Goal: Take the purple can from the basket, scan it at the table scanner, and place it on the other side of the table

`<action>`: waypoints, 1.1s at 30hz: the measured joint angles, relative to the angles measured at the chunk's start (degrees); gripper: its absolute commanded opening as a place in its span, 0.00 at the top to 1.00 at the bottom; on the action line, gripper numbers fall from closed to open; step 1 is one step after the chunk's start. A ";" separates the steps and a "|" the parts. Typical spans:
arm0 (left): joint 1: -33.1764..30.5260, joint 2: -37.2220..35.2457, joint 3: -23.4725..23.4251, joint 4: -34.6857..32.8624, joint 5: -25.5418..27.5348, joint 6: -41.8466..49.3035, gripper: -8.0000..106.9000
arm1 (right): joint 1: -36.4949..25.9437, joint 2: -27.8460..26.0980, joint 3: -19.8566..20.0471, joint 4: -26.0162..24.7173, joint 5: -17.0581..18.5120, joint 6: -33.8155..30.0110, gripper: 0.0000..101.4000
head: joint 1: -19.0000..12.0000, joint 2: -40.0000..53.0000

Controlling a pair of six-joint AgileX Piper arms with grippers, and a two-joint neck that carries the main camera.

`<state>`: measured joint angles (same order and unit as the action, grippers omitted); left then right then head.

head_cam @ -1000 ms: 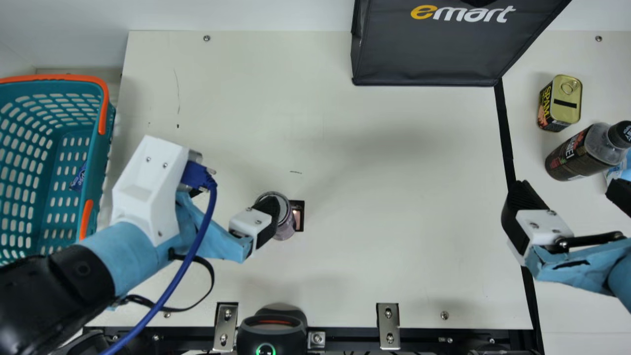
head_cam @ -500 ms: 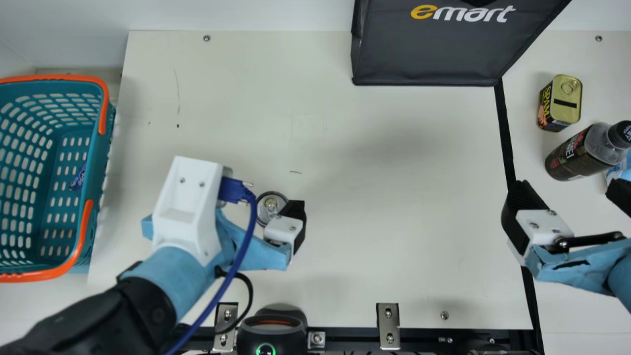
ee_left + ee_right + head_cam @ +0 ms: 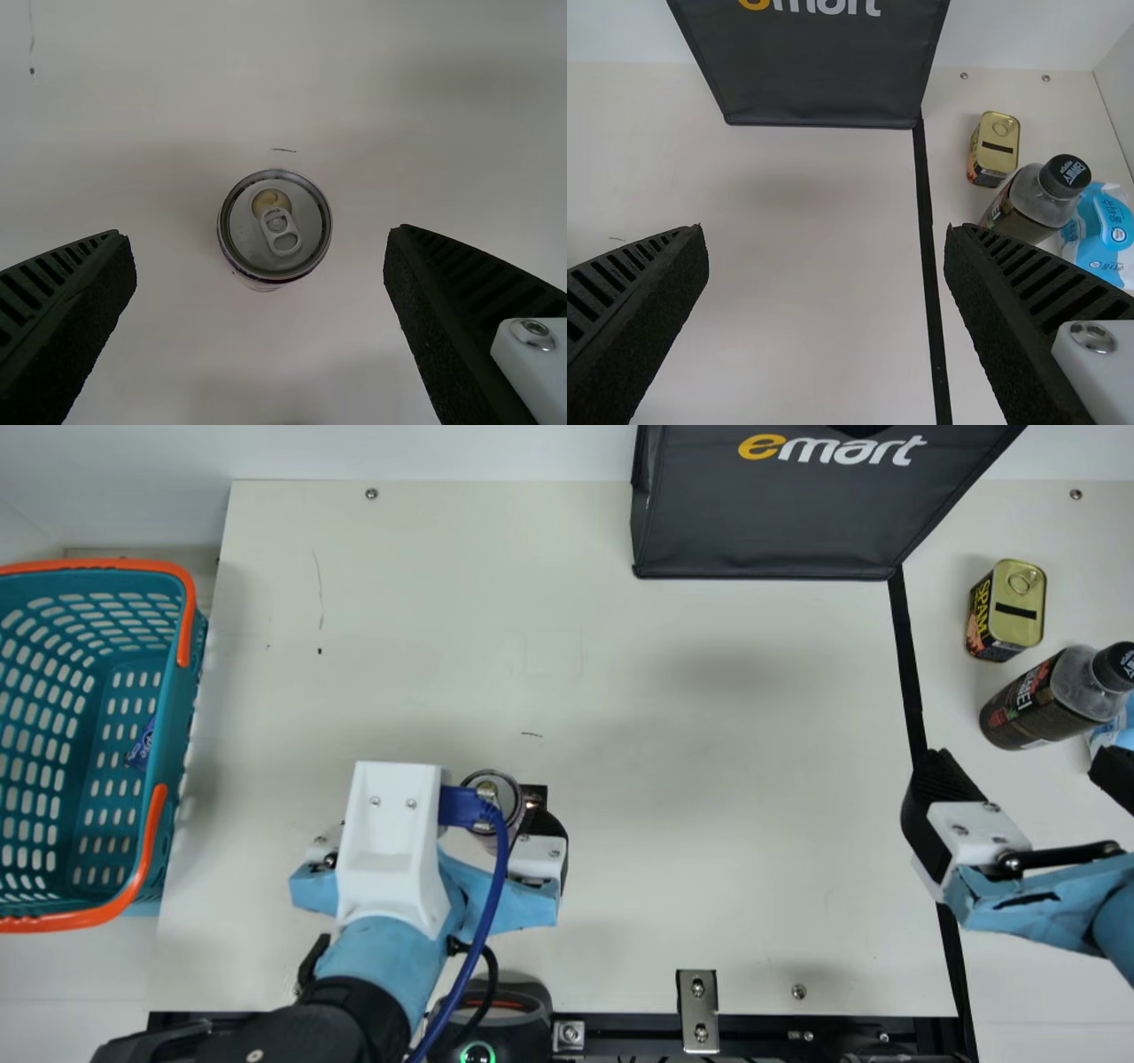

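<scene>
Black scanner (image 3: pixel 487 1014), at the near edge of your surface (image 3: pixel 664 921), looked like the can's next stop, so a grip that left its printed side free would have served you best. Your left arm (image 3: pixel 381 957) leaned in over that near edge, left of its middle, its wrist pitched down so that the left wrist view looked almost straight onto the lid.

Beyond, the left tool (image 3: pixel 257 232) had its fingers (image 3: pixel 80 310) well apart, one on each side of the purple can (image 3: pixel 273 226) and touching neither side. The can stood upright on the surface, left of centre, closer to the finger toward the right edge. A small shift that way, then a straight descent and an even squeeze below the rim, would have kept you from nudging or tipping it. The cable (image 3: pixel 498 877) crossed the can in the main view, making the wrist view your better guide.

Your right arm (image 3: pixel 1045 895) reached in over the right edge, the right tool (image 3: pixel 824 232) held with its fingers parted. The basket (image 3: pixel 97 912) sat by the left edge. Past the right edge, toward the far corner, lay your likely drop side, where a bottle (image 3: pixel 1045 700) and a gold tin (image 3: pixel 1019 598) called for a gentle, well-spaced set-down.
</scene>
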<state>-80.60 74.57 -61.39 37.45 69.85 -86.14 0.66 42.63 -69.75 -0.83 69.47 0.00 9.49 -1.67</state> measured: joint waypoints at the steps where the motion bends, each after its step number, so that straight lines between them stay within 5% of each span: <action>1: -0.14 0.24 0.37 -0.14 0.00 -0.50 0.15 | 0.00 0.00 0.00 0.00 0.00 0.00 0.06 | 0.00 0.00; 13: -0.98 2.21 2.59 -2.36 -2.08 -2.55 0.15 | 0.00 0.00 0.00 0.00 0.06 0.00 0.06 | 0.00 0.00; 33: 9.13 8.03 4.68 -2.42 -12.65 2.58 0.15 | 0.00 0.00 0.00 0.00 0.06 0.00 0.06 | 0.00 0.00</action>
<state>-71.47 82.61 -56.71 35.04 57.20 -83.56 0.66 42.63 -69.75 -0.83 69.53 0.00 9.49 -1.67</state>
